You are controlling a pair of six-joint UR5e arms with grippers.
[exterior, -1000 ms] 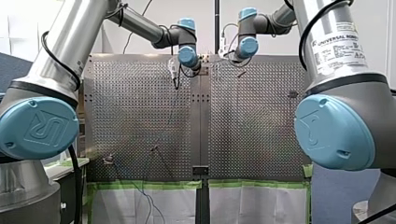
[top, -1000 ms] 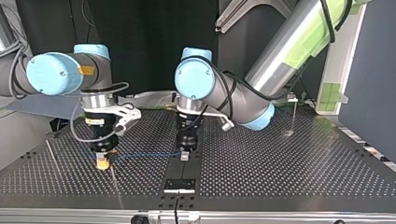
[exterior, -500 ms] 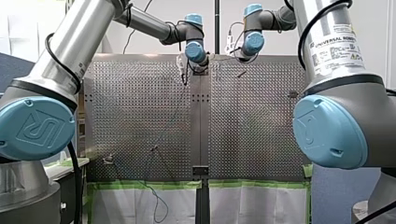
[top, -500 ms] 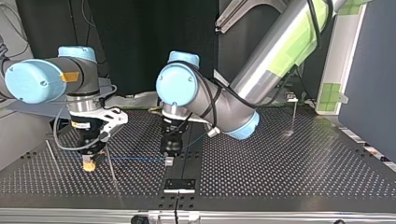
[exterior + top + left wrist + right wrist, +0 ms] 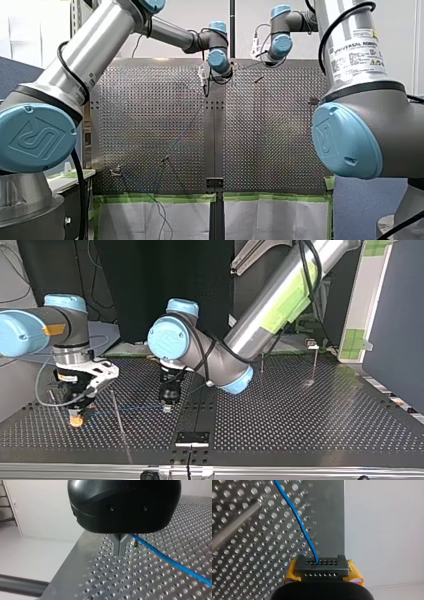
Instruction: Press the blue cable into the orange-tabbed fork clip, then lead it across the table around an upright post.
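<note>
Perforated table [image 5: 150,115] — green tape [image 5: 155,198] borders white sheets [image 5: 125,222] along one edge.

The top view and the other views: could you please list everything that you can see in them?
perforated table: one, metal, under everything.
blue cable: one, blue, stretched between the two grippers.
upright posts: at least three, thin metal; one at the top view's right, one between the grippers.
black plate: one, black, middle of the table's near edge in the top view.
small clip: one, colour unclear, front view's lower left.
green tape: strips, green, along the table's edge low in the front view.
right gripper: one, yellow pads, holding a black block with holes that the cable runs into, top view's left.
left gripper: one, black, shut on the cable, near the table's middle.
</note>
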